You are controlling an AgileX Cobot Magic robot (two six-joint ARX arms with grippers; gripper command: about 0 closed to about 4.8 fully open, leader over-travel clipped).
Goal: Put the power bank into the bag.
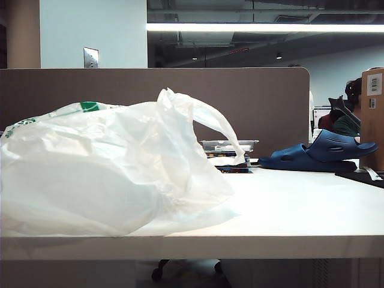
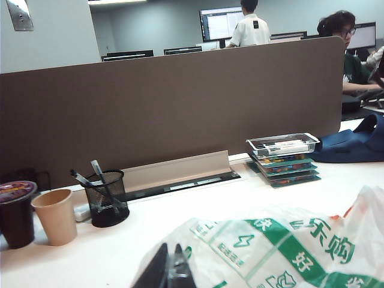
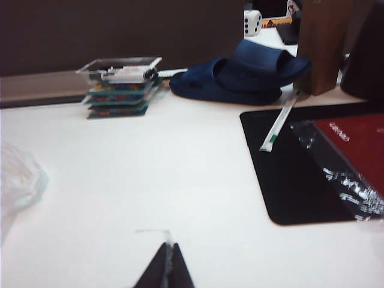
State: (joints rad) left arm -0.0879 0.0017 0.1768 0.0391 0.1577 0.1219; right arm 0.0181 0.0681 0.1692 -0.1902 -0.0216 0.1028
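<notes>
Currently one bag [image 1: 102,171] is sitting on the left half of the desk [image 1: 300,210], crumpled, handles sagging to the right; power bank isn't showing in any view. Left pincer [image 2: 169,270] is hovering closed, just beside the bag's green print. Behind it: two cups [image 2: 55,215], one mesh pen holder [image 2: 106,198]. Further right: one stack of flat boxes [image 3: 120,90], two blue clogs [image 3: 246,75]. Right pincer [image 3: 167,270] is hanging closed and empty over bare desk, beside one black mat [image 3: 288,174].
</notes>
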